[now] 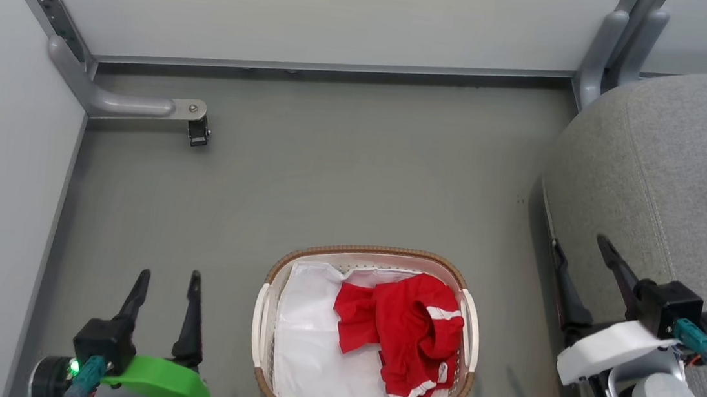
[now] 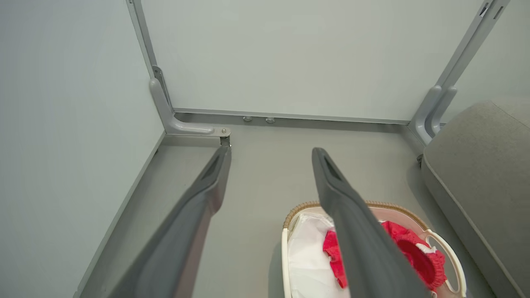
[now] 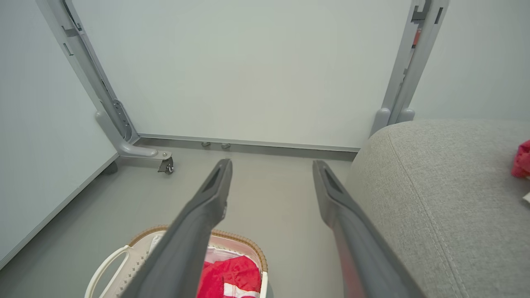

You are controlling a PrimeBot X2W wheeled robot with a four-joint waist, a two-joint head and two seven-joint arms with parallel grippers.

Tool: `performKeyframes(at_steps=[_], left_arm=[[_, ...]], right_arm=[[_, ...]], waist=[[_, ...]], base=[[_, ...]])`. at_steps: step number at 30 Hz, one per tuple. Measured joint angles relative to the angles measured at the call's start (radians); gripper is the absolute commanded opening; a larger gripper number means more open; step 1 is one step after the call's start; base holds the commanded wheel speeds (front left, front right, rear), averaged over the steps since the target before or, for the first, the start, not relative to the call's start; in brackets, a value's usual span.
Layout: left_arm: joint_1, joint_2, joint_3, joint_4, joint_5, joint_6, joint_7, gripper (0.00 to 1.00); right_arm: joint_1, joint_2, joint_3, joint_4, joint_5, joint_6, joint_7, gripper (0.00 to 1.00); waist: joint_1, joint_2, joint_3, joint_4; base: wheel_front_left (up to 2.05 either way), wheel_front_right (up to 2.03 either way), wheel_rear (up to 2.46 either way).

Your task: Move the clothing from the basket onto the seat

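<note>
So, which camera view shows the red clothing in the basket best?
The head view: the red clothing lies fully visible in the basket. In each wrist view, a gripper finger covers part of it.

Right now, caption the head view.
Red sports garment in white brown-rimmed plastic basket; grey fabric seat; left hand, right hand open.

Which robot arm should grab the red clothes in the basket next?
Probably the left. The red clothing lies toward the right side of the basket, but the open left gripper hangs beside the basket, while the right one hangs beside the seat where the clothing goes.
</note>
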Motion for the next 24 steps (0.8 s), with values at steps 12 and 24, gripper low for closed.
performKeyframes(at_steps=[12,24], left_arm=[[-0.286,-0.002,-0.311,0.248,-0.153,-0.032,0.000,1.00],[-0.620,-0.005,-0.540,0.552,-0.270,-0.036,0.000,1.00]], right_arm=[[-0.218,-0.032,0.008,-0.135,0.025,0.000,0.000,1.00],[-0.392,-0.040,-0.062,-0.318,0.058,0.000,0.000,1.00]], waist=[[0.0000,0.0000,0.175,-0.060],[0.0000,0.0000,0.443,-0.144]], base=[[0.00,0.00,0.00],[0.00,0.00,0.00]])
